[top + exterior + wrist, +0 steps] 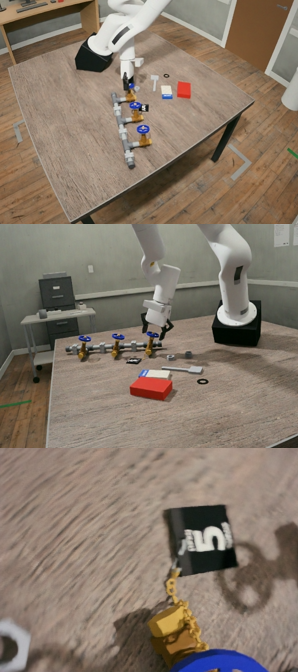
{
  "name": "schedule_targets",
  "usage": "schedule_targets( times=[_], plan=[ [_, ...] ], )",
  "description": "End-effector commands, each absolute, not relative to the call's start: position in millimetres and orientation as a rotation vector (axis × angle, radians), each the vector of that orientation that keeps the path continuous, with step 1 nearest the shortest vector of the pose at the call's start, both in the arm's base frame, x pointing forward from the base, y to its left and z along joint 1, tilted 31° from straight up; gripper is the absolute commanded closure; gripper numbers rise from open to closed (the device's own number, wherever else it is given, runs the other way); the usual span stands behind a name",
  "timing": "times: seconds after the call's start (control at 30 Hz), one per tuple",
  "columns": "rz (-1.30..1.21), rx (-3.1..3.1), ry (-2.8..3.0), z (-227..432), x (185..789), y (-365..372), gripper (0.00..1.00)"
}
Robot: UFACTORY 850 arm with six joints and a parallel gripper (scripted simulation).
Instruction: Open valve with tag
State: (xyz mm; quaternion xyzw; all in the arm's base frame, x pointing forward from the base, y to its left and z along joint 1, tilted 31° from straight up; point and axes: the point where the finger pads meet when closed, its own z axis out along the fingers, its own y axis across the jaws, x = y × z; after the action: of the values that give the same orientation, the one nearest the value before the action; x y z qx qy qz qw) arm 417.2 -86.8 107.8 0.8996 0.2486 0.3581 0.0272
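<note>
Three brass valves with blue handwheels sit on a grey pipe manifold [122, 125]. My gripper [153, 334] is open, its black fingers either side of the handwheel [152, 334] of the valve nearest the robot base, not clamping it; it also shows in the top view [127, 83]. In the wrist view a gold chain [172, 583] runs from this valve's brass body [175, 633] to a black tag [202, 540] [133, 360] reading 5, lying flat on the table. The middle valve [118, 336] and the far valve [84, 338] stand untouched.
A grey hex nut [170, 357], a grey cap [188, 354], a grey T-shaped tool [183, 369], a black ring [202, 379], a white and blue box [155, 373] and a red block [151, 388] lie beside the valves. The black robot base [236, 329] stands at the table's back.
</note>
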Motion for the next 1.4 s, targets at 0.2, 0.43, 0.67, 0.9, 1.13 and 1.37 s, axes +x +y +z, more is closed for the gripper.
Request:
schedule_targets(
  times=[0.2, 0.43, 0.67, 0.9, 1.13, 1.37],
  plan=[
    [1.149, 3.076, -0.004, 108.2, 417.5, -87.0, 0.0],
    [1.146, 3.138, -0.473, 108.2, 417.5, -87.0, 0.0],
    [1.115, 3.13, -0.993, 108.2, 417.5, -87.0, 0.0],
    [1.056, 3.052, -1.48, 108.2, 417.5, -87.0, 0.0],
    [0.954, 2.89, -1.998, 108.2, 417.5, -87.0, 0.0],
    [0.801, 2.668, -2.472, 108.2, 417.5, -87.0, 0.0]
  ],
)
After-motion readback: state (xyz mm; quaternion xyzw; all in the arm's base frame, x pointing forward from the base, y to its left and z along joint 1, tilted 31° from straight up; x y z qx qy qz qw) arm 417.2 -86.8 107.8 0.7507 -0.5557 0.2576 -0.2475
